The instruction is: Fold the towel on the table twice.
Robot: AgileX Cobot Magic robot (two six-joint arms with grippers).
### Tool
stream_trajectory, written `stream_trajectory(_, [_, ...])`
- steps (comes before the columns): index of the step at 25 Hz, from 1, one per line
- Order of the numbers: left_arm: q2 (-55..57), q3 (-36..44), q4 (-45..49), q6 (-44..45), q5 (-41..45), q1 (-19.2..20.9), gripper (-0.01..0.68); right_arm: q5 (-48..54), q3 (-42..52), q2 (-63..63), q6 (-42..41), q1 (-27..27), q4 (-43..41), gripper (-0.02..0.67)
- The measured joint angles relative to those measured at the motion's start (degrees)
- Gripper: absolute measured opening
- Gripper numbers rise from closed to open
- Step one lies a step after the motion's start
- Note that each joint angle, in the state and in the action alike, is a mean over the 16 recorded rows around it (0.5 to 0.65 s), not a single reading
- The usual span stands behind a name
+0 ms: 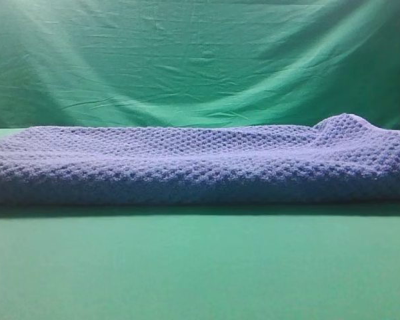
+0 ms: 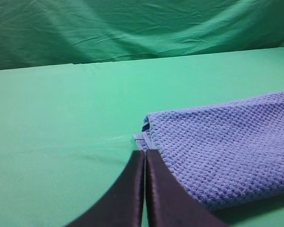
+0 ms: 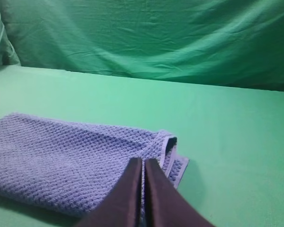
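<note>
Across your tabletop [image 1: 200, 267] the towel [image 1: 200, 163] lies folded; your left end effector [image 2: 144, 158] and right end effector [image 3: 143, 165] sit pinched closed at its ends, holding nothing.

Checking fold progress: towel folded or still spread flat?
Folded. The towel lies as a doubled-over strip on the table; layered edges show at its ends. How many folds: cannot tell.
</note>
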Motion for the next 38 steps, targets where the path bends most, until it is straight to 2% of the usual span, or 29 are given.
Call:
stream_trajectory(7, [0.0,0.98,0.17,0.0,0.02,0.0,0.0,-0.15,1.15,0.0,0.29,0.0,0.99,0.0])
stream_trajectory(23, [0.06,7.03,0.25,0.1,-0.75,0.0,0.0,10.03,1.48,0.0,0.37,0.0,1.2,0.0])
stream_trajectory(38, [0.2,8.85,0.29,0.12,-1.25,0.0,0.0,8.05,3.05,0.0,0.42,0.0,-3.14,0.0])
